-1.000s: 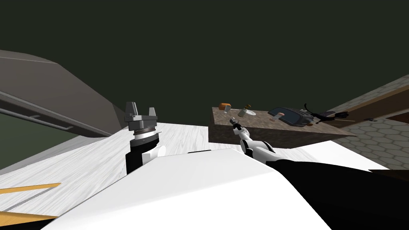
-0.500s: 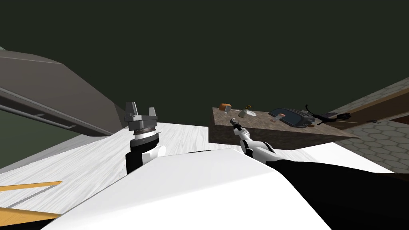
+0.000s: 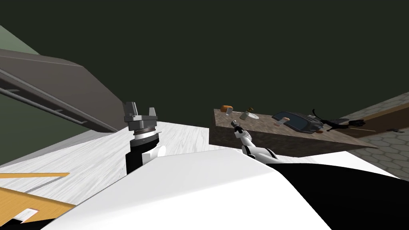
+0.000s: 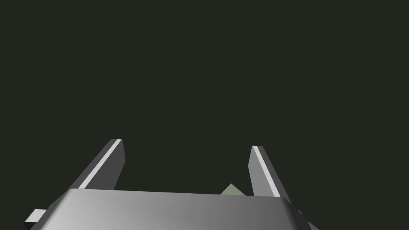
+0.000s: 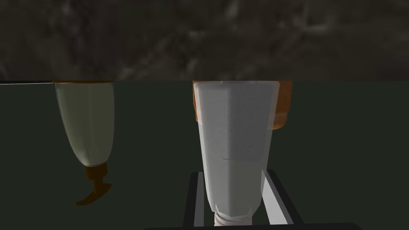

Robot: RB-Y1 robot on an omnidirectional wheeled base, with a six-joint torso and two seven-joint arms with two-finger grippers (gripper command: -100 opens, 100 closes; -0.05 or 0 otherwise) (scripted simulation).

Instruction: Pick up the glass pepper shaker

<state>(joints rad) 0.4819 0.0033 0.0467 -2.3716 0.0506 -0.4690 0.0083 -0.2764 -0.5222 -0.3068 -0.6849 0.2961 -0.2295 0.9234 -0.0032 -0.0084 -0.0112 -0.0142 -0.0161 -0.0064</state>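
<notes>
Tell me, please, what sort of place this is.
Most likely a kitchen: a dark brown stone-look counter holds a clear faceted shaker, a pale green pump bottle and a dark toaster-like appliance.

We see a mottled brown counter (image 3: 279, 137) at one o'clock. On it stand a clear shaker (image 5: 235, 139), an orange jar (image 3: 225, 108) at its twelve, and a pump bottle (image 3: 245, 114) and dark appliance (image 3: 297, 121) toward three.

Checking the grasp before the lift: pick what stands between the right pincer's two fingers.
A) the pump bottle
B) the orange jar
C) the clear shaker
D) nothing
D: the right wrist view shows the clear shaker beyond the fingers of the right pincer, which have nothing between them; the pump bottle stands apart to one side and the orange jar is behind the shaker.
</notes>
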